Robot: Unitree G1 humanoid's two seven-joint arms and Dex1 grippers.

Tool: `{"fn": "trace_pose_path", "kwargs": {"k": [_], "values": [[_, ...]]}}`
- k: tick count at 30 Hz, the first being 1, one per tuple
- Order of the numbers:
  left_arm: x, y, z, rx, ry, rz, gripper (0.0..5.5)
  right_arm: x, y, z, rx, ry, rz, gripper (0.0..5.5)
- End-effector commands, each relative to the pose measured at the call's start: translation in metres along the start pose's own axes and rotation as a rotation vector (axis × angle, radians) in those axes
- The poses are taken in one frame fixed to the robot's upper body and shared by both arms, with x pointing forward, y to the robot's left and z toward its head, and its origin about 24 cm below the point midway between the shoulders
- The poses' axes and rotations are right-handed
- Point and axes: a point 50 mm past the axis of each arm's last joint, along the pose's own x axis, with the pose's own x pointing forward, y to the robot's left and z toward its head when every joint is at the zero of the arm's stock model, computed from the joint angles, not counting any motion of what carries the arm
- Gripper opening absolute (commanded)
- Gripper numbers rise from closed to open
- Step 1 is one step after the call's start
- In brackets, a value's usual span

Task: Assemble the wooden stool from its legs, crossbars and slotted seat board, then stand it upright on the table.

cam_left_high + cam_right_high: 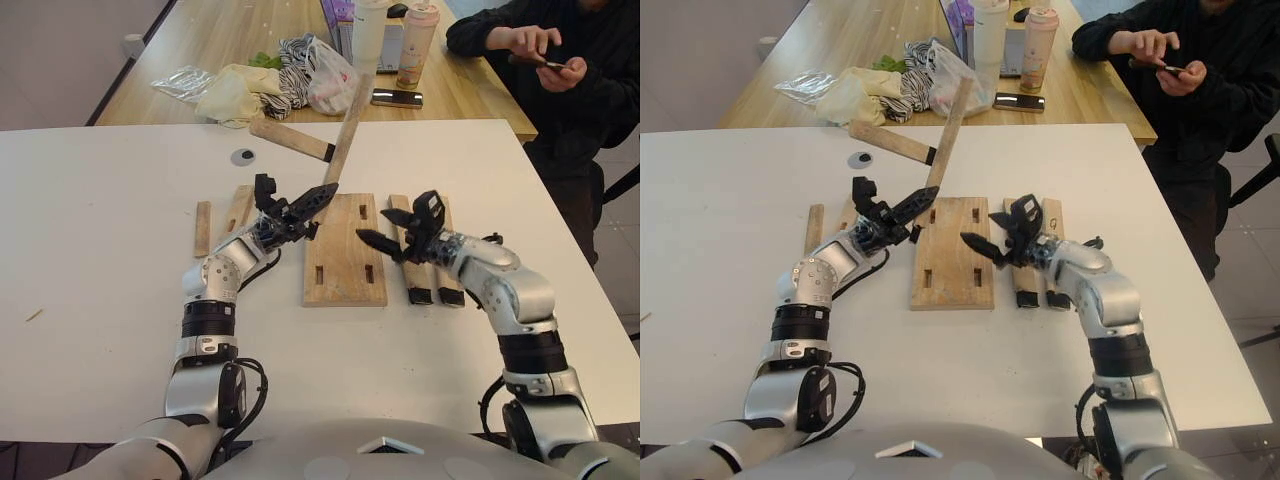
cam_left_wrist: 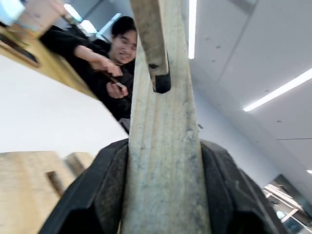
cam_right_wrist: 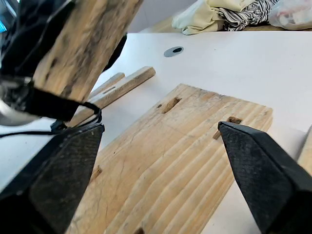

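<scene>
Left eye view: the seat board (image 1: 345, 250) lies flat at mid-frame on the white bench (image 1: 100, 330), slots up. The left pincer (image 1: 298, 195), at the board's upper left corner, clamps the lower end of a leg (image 1: 350, 125) that slants toward the top of the frame. A crossbar lies above the pincer, its dark end fitted to the held leg. A slotted leg and a shorter crossbar lie left of the board. The right pincer (image 1: 375, 225), spread wide, hovers at the board's right edge, above two capped legs (image 1: 420, 280) lying side by side.

Left wrist view: the held leg runs up mid-frame, both pads (image 2: 97, 195) pressed to its sides. The crossbar's dark end meets it near the top.

Right wrist view: the two fingers (image 3: 258, 175) stand far apart at lower left and lower right, with the board between and beyond them. The held leg shows at upper left, and a slotted leg and a crossbar lie past the board's far edge.
</scene>
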Motion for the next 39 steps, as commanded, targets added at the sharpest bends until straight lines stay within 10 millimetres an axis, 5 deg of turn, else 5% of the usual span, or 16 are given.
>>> {"fn": "trace_pose_path", "kwargs": {"k": [1,9,20,39], "values": [[0.006,0.003,0.002,-0.012,-0.02,-0.05,2.01,0.01,0.009,0.022,0.136,-0.107,0.097,4.95],[0.005,-0.007,0.002,-0.083,-0.004,-0.184,2.01,0.007,0.019,0.061,0.526,-0.254,0.374,4.99],[0.005,-0.021,0.001,-0.143,0.034,-0.3,2.01,0.015,0.012,0.052,0.572,-0.156,0.33,4.99],[0.01,-0.022,-0.007,-0.123,0.095,-0.283,2.01,0.016,0.016,0.05,0.566,-0.159,0.353,2.07]]}}
